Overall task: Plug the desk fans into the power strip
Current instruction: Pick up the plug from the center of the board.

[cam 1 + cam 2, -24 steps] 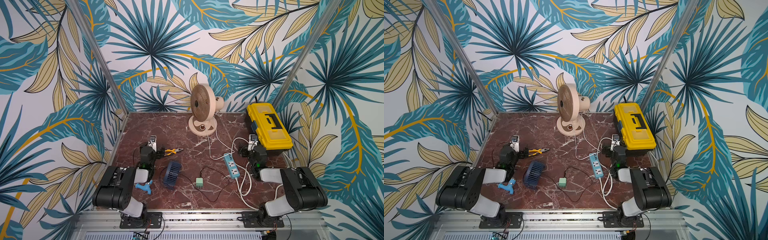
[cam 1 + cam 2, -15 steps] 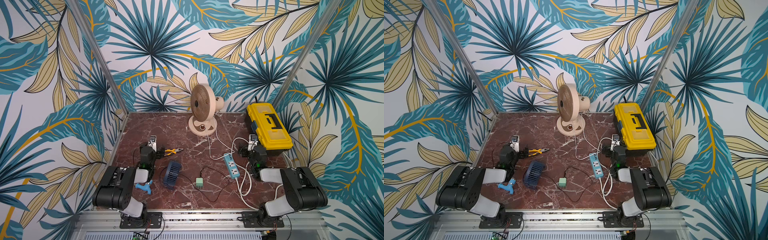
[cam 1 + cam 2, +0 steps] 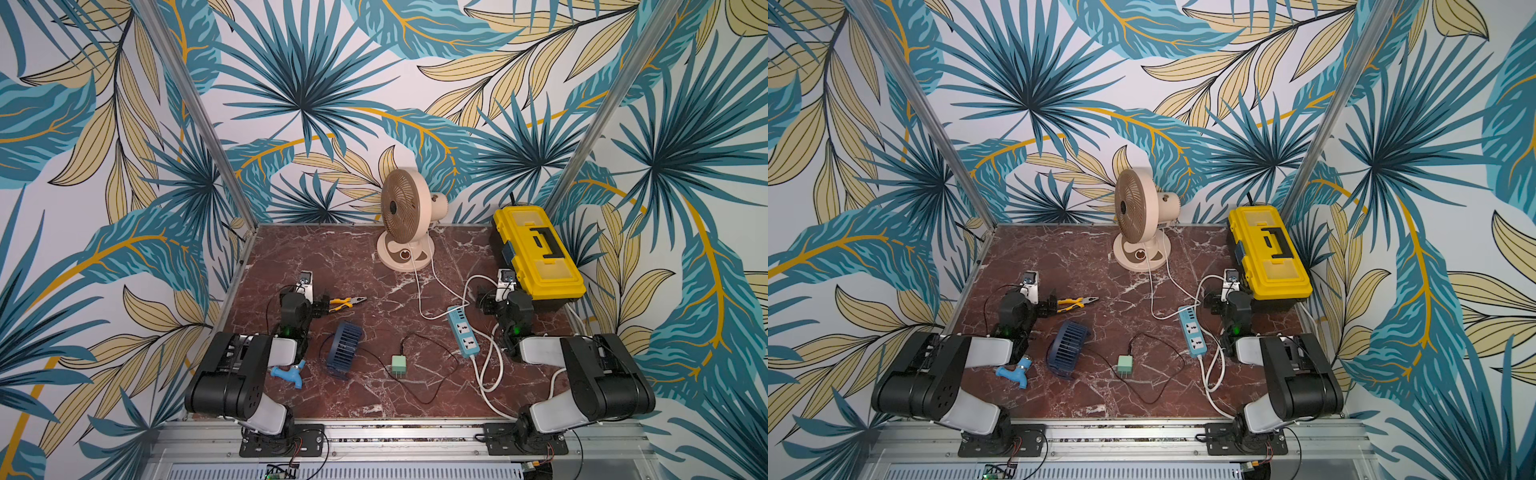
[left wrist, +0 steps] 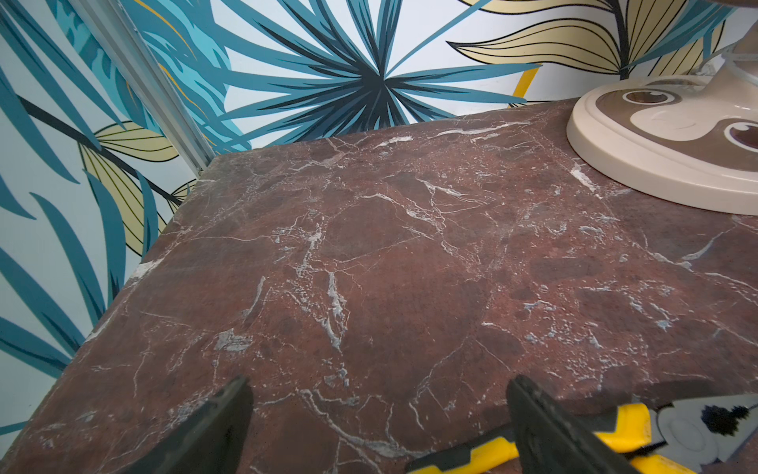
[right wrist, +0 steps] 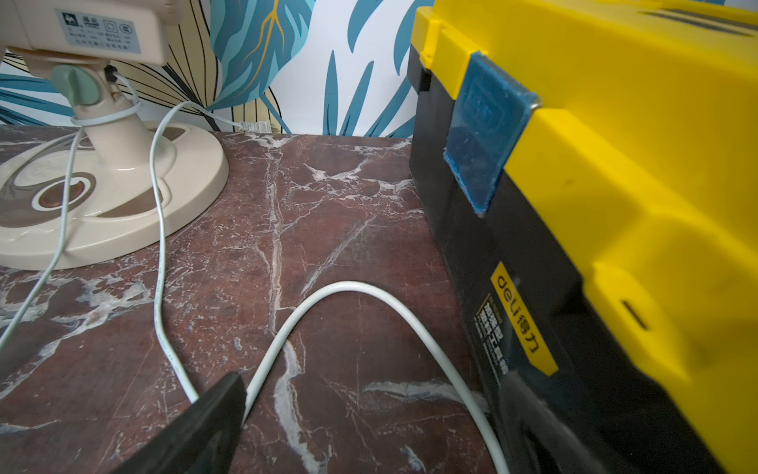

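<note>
In both top views the desk fan (image 3: 405, 216) stands upright at the back of the marble desk (image 3: 332, 257), grille turned toward the left arm's side. The power strip (image 3: 463, 332) is light blue with its sockets facing up. It lies flat right of centre, just beside the right arm and well apart from the fan. A thin white cord (image 3: 419, 291) trails from the fan's base toward the strip's far end.

The left end effector (image 3: 321, 306) sits low over the desk, jaws spread wide with nothing between them, and yellow-handled pliers (image 3: 347, 302) lie just beside its tips. The right end effector (image 3: 484, 301) is wide and empty as well, sitting between the strip and the yellow toolbox (image 3: 536, 249). Toward the front lie a small blue fan (image 3: 343, 351) and a green adapter (image 3: 399, 365), with a black wire looping near them.

On to the left wrist view: two dark fingers (image 4: 221, 422) stand far apart over bare marble. The pliers lie right beside one of them, and the fan's round base shows at the frame's edge.

In the right wrist view the fingers are again wide, one of them close against the toolbox's black wall. A thick white cord (image 5: 348, 287) arches across the desk ahead of them. The fan's plug (image 5: 254, 125) lies on the desk by the back wall, between the fan's base and the toolbox — not in the strip.
</note>
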### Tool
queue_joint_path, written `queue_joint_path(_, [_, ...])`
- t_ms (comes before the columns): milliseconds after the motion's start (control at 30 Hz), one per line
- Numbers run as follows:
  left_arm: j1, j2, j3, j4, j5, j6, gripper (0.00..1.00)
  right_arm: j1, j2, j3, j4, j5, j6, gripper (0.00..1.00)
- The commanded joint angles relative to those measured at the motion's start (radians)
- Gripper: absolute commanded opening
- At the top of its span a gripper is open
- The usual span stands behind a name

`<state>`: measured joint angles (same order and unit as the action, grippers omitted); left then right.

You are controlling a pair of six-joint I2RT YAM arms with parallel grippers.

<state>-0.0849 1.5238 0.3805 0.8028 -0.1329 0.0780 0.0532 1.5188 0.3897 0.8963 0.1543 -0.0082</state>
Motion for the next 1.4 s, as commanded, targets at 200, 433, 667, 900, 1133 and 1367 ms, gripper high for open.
queue_joint_path(200, [-0.02,-0.206,0.043,-0.156,-0.092,-0.006,1.0,-0.006,-0.184,0.021,-0.218,-0.039,0.013,1.0])
queue_joint_path(433, [-0.08,-0.346,0.111,-0.318,-0.077,-0.022,1.0,-0.006,-0.372,0.128,-0.568,-0.02,0.1,0.99])
queue_joint_path(667, [-0.102,-0.535,0.179,-0.577,-0.08,-0.241,1.0,-0.006,-0.579,0.27,-0.897,-0.135,0.305,1.0])
queue_joint_path(900, [-0.111,-0.8,0.138,-0.688,0.117,-0.407,1.0,-0.005,-0.677,0.367,-1.208,-0.354,0.363,1.0])
queue_joint_path(1133, [-0.114,-0.918,0.175,-0.81,0.326,-0.475,1.0,-0.006,-0.82,0.332,-1.393,-0.375,0.377,1.0])
queue_joint_path(1367, [-0.113,-0.897,0.068,-0.68,0.348,-0.637,1.0,-0.006,-0.867,0.233,-1.274,-0.377,0.426,1.0])
